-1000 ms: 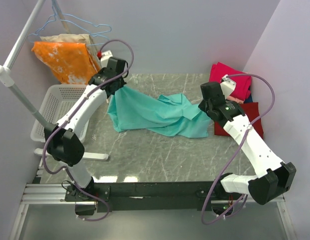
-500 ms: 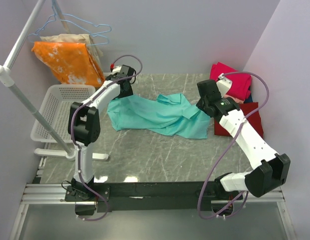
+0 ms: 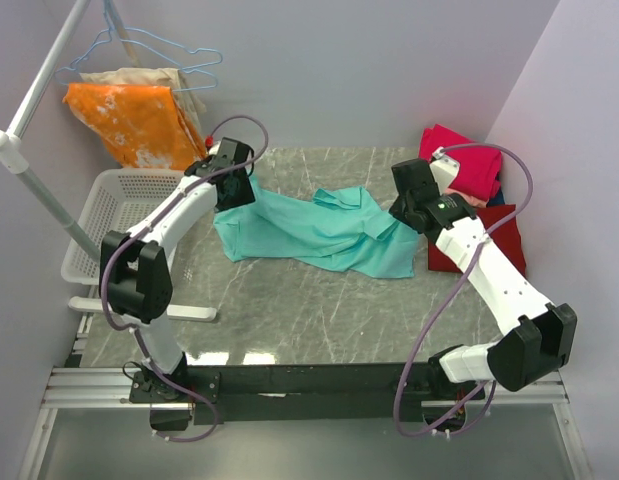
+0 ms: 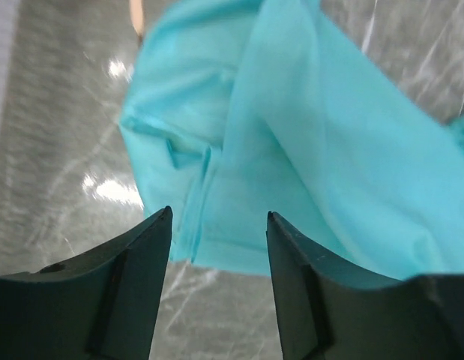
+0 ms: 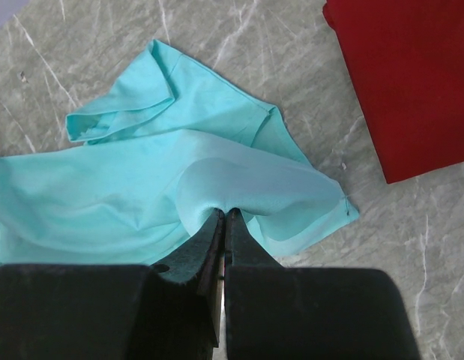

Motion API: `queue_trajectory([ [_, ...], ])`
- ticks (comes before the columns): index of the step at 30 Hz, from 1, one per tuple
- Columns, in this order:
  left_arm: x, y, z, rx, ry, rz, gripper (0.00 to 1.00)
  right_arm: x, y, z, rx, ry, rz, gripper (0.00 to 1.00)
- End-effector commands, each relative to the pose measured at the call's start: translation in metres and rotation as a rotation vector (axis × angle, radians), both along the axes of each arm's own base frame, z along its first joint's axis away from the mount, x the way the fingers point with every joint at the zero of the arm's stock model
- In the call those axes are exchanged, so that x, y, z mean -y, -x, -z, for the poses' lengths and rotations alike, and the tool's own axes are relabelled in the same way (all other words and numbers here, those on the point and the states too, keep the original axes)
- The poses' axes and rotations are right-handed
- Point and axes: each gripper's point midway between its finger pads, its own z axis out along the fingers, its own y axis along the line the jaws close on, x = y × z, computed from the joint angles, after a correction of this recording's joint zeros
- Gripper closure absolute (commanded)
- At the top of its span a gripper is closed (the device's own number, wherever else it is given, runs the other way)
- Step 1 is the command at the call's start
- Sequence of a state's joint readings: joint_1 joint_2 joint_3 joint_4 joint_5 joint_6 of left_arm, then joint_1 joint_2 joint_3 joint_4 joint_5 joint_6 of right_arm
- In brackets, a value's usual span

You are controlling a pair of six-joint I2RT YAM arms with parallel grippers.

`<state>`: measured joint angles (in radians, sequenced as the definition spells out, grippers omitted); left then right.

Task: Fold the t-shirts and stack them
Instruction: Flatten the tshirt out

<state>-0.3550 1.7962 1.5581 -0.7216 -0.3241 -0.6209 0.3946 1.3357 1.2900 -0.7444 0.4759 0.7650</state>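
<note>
teal t-shirt (image 3: 319, 232): lay crumpled and unfolded across the middle of the marble table (image 3: 319, 320), running from the far left toward the right edge. One sleeve was bunched on top near the centre.
left gripper (image 4: 219, 217): jaws stood apart with nothing between them. It hovered over the left end of the teal t-shirt. The wrist view showed a hemmed cloth edge and bare marble through the gap. Could not tell whether the tips touched the cloth.
right gripper (image 5: 224, 217): fingers were pressed together on a raised fold of the teal t-shirt, near its right corner. The cloth tented up to the tips, so it was a pinch grip.
dark red t-shirt (image 3: 504, 245): lay flat on the table at the right edge, just beside the teal corner. The right wrist view showed a strip of marble between the two.
magenta-pink t-shirt (image 3: 459, 160): sat in the far right corner, beyond the dark red t-shirt. The right arm hid where the two met.
white basket (image 3: 109, 215): sat on the table's left end, beside the left arm.
rack pole (image 3: 39, 190): slanted across the left side, in front of the basket.
orange blotched cloth (image 3: 139, 120): hung at far left, with a beige cloth (image 3: 139, 78) showing behind its top edge.
blue hangers (image 3: 169, 50): hung above both cloths.
fold status: the teal t-shirt had no neat fold and was not on the right-hand pile.
</note>
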Motion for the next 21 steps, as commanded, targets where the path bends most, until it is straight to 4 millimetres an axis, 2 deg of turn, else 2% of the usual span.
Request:
queue_trajectory([
  [1,0.014,0.037,0.026,-0.123,0.078,0.074,0.4,-0.001,-0.01,-0.004,0.021,-0.006,0.011,1.0],
  [7,0.015,0.051,0.048,-0.162,0.105,0.068,0.39,-0.002,-0.009,0.001,0.008,-0.009,0.008,1.0],
  [15,0.03,0.05,0.077,-0.211,0.16,0.098,0.45,-0.002,-0.006,0.009,-0.009,-0.014,0.01,1.0],
  [21,0.024,0.05,0.088,-0.231,0.126,0.076,0.46,0.0,-0.005,0.006,-0.004,-0.005,0.016,1.0],
])
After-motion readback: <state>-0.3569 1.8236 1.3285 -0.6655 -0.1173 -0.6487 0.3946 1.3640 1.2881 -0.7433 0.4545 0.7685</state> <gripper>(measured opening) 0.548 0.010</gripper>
